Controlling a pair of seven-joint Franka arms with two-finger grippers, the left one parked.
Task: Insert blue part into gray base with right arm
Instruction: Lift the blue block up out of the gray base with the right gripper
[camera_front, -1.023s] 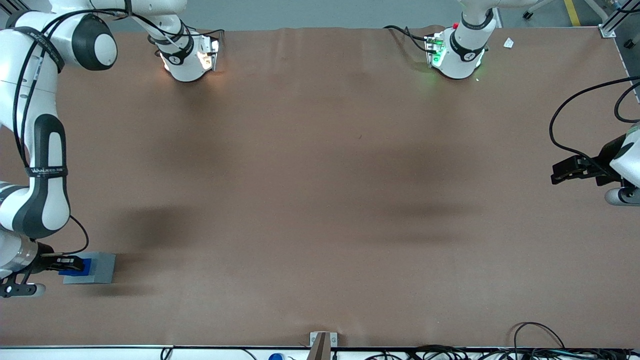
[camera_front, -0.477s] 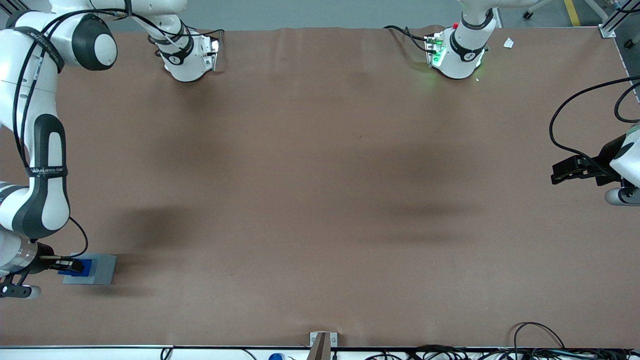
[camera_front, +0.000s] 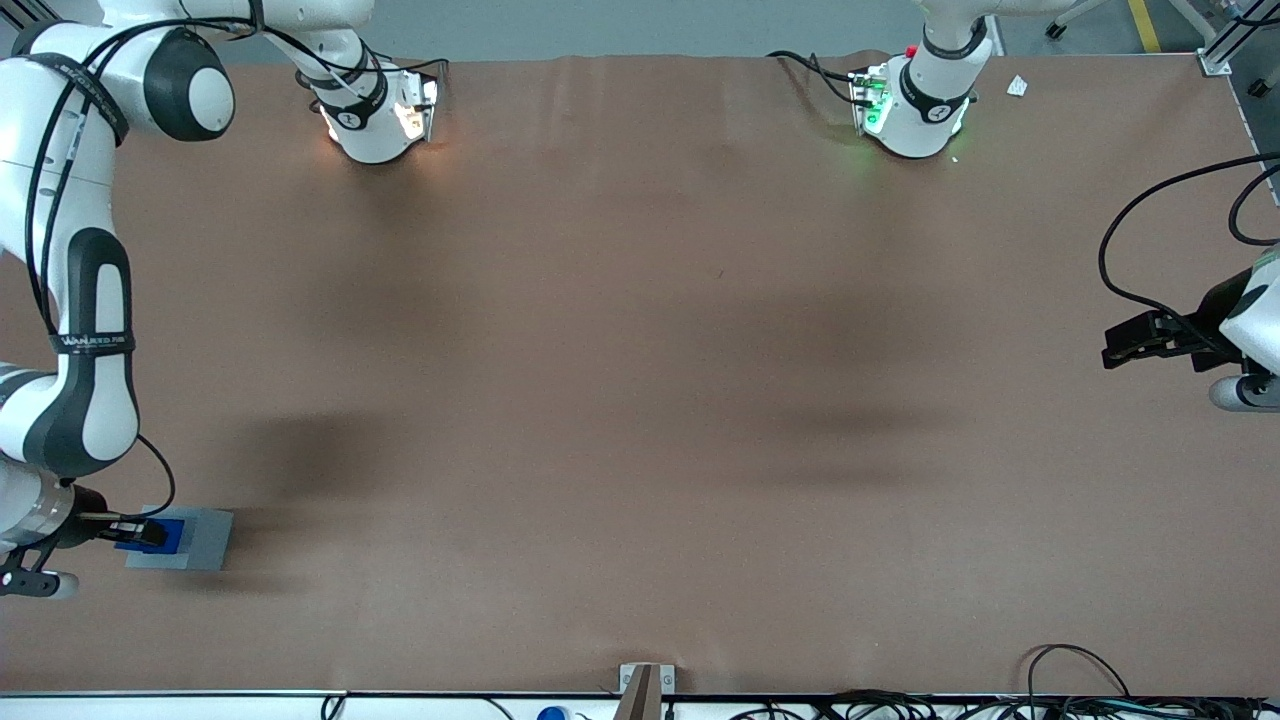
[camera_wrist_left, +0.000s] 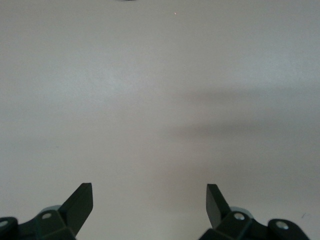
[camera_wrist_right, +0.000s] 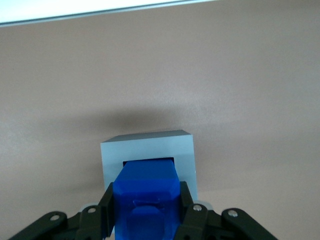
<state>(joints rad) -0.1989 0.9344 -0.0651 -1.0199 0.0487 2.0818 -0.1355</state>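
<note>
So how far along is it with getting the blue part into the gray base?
Done: the claw is shut on the blue part and has it over the gray base, at the working arm's end of the table. In hand: its tip meets the square socket. Left: pushing it fully down and letting go.

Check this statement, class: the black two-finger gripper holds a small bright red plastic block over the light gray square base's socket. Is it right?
One detail is wrong: the block is blue, not red. The right wrist view shows the black two-finger gripper clamped on the small bright blue plastic block, over the socket of the light gray square base.
</note>
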